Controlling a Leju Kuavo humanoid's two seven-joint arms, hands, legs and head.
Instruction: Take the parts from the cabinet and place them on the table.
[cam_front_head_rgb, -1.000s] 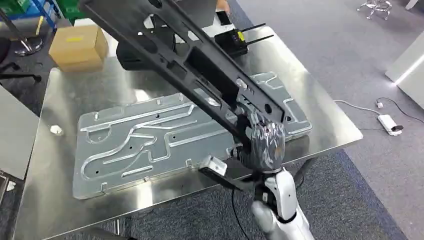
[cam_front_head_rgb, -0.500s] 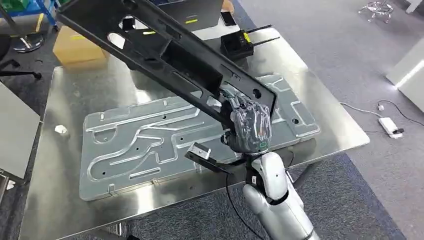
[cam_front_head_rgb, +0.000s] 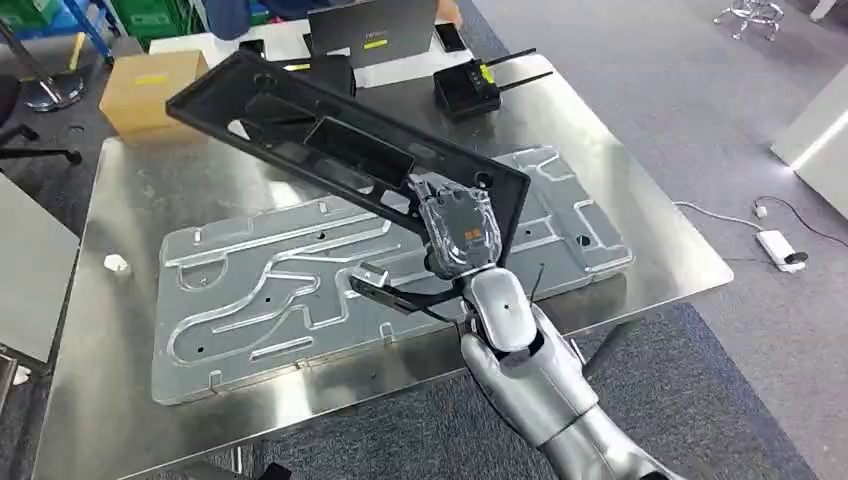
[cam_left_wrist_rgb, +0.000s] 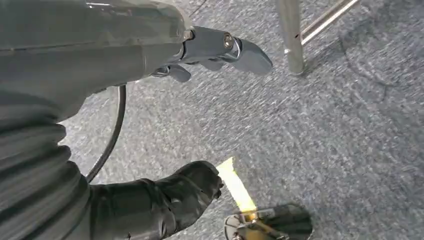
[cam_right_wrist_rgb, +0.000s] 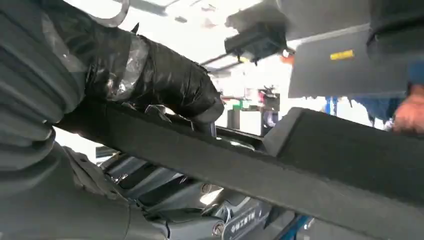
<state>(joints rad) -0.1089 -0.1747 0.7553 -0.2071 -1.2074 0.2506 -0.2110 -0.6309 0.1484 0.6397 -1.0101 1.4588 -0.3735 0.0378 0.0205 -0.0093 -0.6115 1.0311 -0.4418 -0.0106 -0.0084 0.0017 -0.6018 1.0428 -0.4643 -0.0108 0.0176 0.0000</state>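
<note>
A long black plastic part (cam_front_head_rgb: 340, 150) with cut-outs slants above the steel table (cam_front_head_rgb: 130, 180), its far end toward the back left. My right hand (cam_front_head_rgb: 458, 232) grips its near end over the table's right half. Close up, the same black part (cam_right_wrist_rgb: 280, 170) runs under the taped thumb of my right hand (cam_right_wrist_rgb: 165, 85). Under the part a large silver metal panel (cam_front_head_rgb: 270, 280) with stamped grooves lies flat on the table. My left hand (cam_left_wrist_rgb: 200, 115) hangs over grey carpet, fingers apart and holding nothing.
A cardboard box (cam_front_head_rgb: 155, 88) stands at the table's back left, a black device with antennas (cam_front_head_rgb: 470, 85) at the back right, and a laptop (cam_front_head_rgb: 370, 30) behind. A small white object (cam_front_head_rgb: 116, 264) lies near the left edge. A white cable and adapter (cam_front_head_rgb: 780, 245) lie on the carpet at right.
My right hand has turned and lowered the black part, which now lies flatter and closer to the table. The arm has shifted left. The camera has moved slightly.
</note>
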